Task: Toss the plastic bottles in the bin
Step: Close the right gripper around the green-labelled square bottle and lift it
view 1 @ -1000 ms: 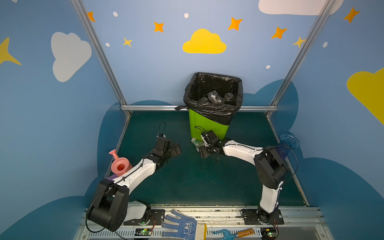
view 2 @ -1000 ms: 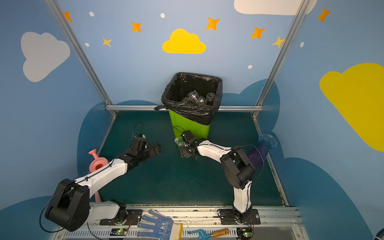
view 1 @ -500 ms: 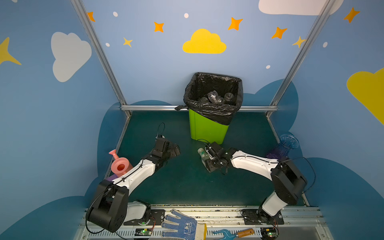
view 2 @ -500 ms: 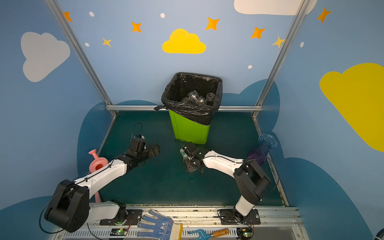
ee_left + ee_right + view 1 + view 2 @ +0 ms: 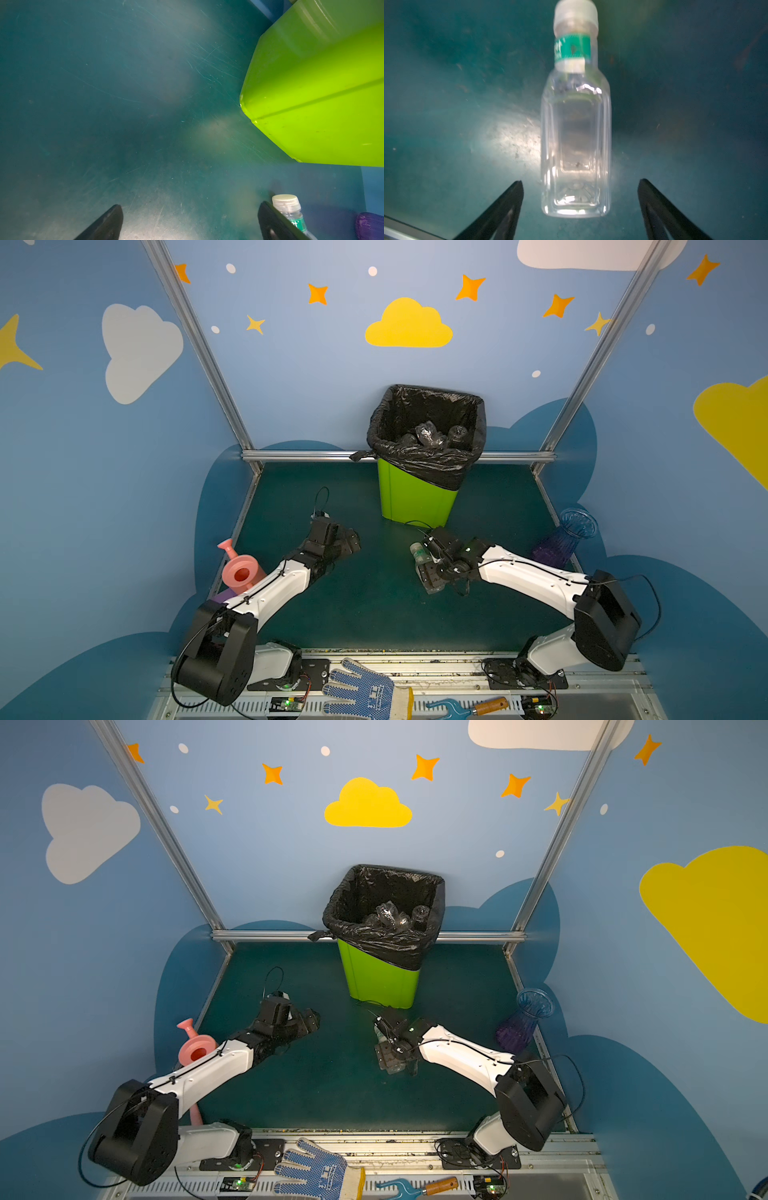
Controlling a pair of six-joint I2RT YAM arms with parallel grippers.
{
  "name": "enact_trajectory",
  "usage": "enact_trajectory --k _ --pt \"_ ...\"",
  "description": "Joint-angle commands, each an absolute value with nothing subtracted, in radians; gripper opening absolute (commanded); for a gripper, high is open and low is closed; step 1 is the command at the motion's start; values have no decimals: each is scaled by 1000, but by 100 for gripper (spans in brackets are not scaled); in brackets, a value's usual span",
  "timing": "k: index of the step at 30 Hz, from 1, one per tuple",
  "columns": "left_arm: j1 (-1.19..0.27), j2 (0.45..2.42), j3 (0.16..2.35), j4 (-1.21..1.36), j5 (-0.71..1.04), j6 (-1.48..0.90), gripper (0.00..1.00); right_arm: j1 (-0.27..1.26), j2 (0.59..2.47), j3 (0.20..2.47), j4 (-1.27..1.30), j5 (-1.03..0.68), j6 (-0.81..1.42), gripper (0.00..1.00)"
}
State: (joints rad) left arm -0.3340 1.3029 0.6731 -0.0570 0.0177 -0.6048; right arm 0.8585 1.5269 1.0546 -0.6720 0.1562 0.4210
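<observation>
1. The plastic bottle (image 5: 575, 135) lies flat on the green table (image 5: 374, 614), just right of centre in both top views and a little below the foot of the bin (image 5: 415, 502). Its pale cap (image 5: 576, 16) points to the top of the right wrist frame.
2. The right gripper (image 5: 580, 181) stands over the bottle's base end with its jaws spread. One finger is on each side, with a clear gap to the walls, so nothing is grasped.
3. The left gripper (image 5: 190, 204) hangs left of centre in both top views, jaws wide and empty.
4. The bottle looks empty, so probably very light. Its thin clear walls should flex under a squeeze and may be slippery.
5. The flat-sided body, about halfway along, seems the best place to hold. The tapering shoulder would likely slip, and a hold at the very base could let the bottle swing.
6. The bin is tall, with a black liner (image 5: 428, 472) folded over its rim and other bottles (image 5: 432, 435) inside, so the lift must clear that edge.
7. The table between the arms is bare. The vase (image 5: 567, 537) at the right edge and the watering can (image 5: 241, 570) at the left sit well apart from that path.
</observation>
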Motion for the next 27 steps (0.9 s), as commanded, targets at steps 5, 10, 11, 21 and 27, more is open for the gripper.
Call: enact_trajectory --k 5,10,11,21,27 --pt "-330 1275 642 -70 -2 -594 100 859 1715 1222 -795 167 349 87" --pt "-326 1259 635 -79 -15 -584 100 858 1809 1298 -849 172 316 85" --pt "-325 1255 634 -80 -18 -584 100 857 1822 1309 -854 170 312 84" --pt "-323 1268 620 -74 -25 -584 100 858 1888 1325 -853 142 288 66" --pt "-324 1266 621 -72 -25 -586 100 847 1878 1320 -830 104 282 62"
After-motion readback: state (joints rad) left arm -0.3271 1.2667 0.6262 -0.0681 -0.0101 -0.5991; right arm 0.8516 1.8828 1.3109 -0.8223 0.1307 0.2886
